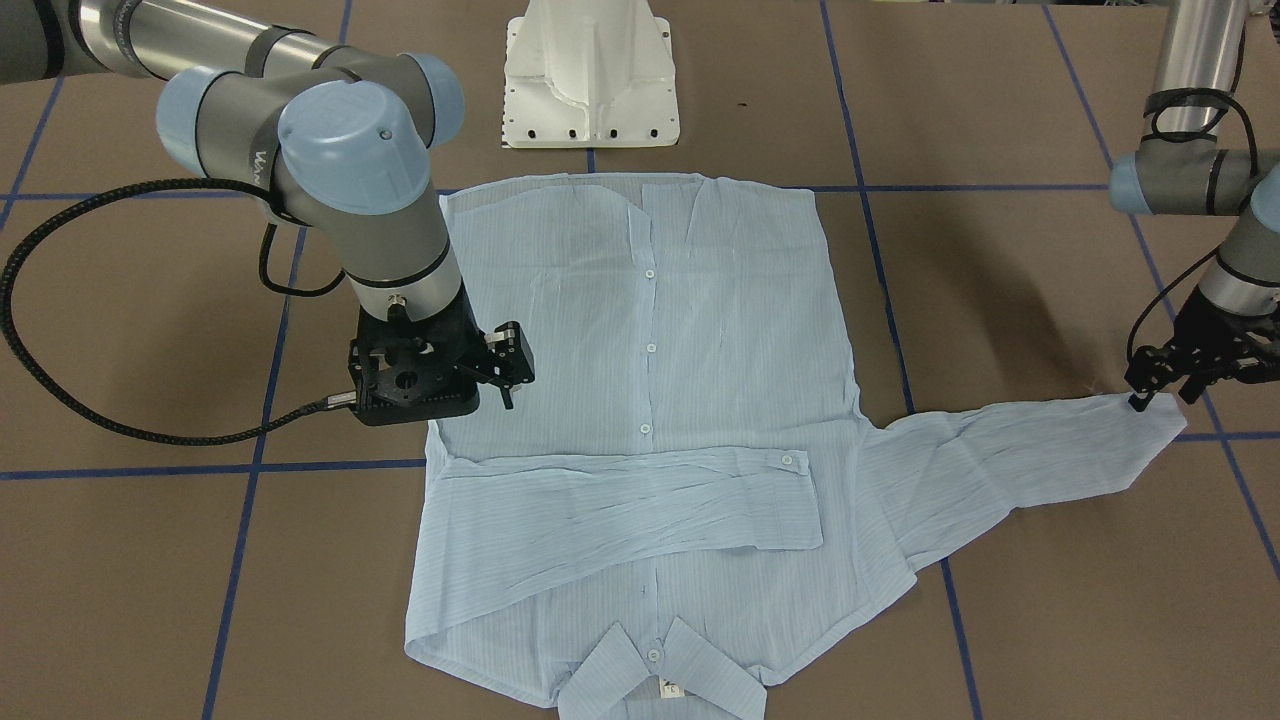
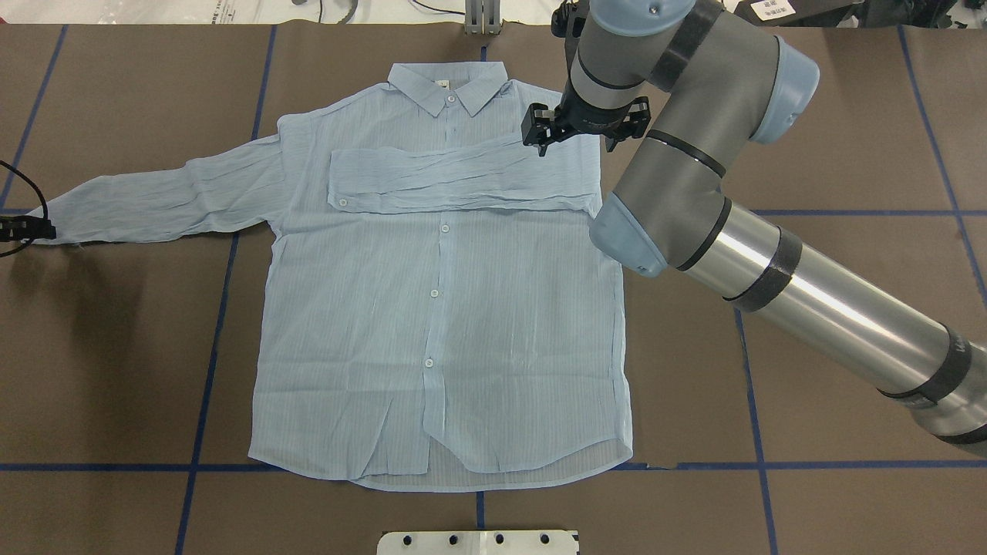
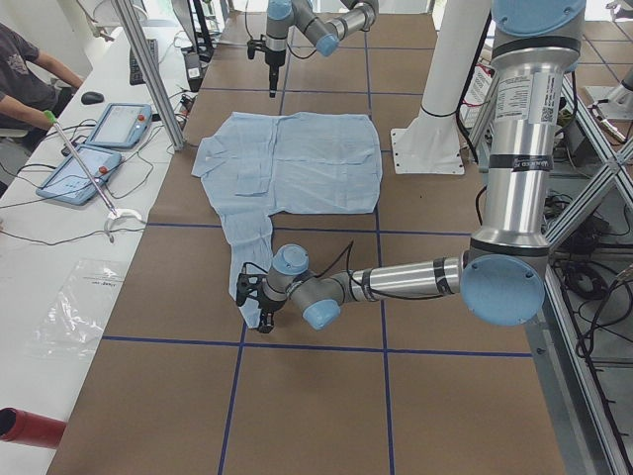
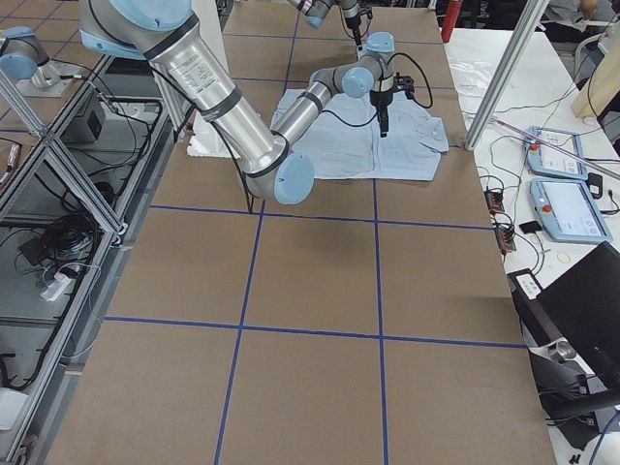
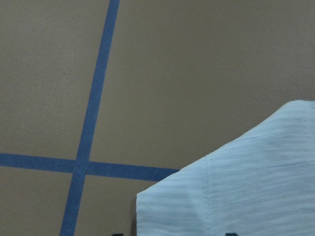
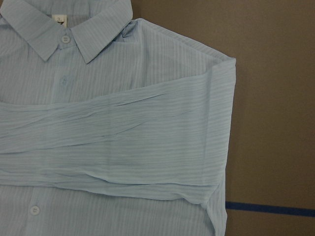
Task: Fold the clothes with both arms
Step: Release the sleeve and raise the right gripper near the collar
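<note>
I see the shirt [image 2: 432,308] flat on the bench [image 2: 810,385], one sleeve folded across the chest, left gripper [image 1: 1162,395] spread at the 9 o'clock cuff, right gripper [image 2: 582,137] spread over the 1 o'clock shoulder

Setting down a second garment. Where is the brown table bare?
Free: the brown table between the light-blue pinstriped shirt's outstretched sleeve and the robot-side edge. Crowded: the cuff at the black left gripper, the shoulder under the right gripper.

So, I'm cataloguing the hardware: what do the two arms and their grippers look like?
The right arm and left arm are grey and silver tubes with round light-blue joint caps. The right gripper and left gripper are black, two-fingered. A ribbed black cable loops from the right one.
</note>
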Robot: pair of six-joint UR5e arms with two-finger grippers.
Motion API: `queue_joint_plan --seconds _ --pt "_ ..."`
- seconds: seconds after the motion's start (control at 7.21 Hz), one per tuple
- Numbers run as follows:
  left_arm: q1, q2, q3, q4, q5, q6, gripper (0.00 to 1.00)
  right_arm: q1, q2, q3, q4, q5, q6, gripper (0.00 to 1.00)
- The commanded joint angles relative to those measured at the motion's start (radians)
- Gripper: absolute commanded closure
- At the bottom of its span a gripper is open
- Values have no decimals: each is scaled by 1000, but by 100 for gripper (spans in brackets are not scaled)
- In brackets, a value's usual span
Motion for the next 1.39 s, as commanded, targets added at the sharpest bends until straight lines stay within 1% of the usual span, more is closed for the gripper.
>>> queue_joint_plan --seconds 0.0,0.83,1.25 --pt "-2 0 -2 1 0 -2 26 -1 0 0 2 0 0 0" --pt "-13 2 -3 2 0 -3 27 -1 0 0 3 -2 0 0" --pt "-13 2 0 2 2 -44 28 -1 -1 0 3 -3 0 0"
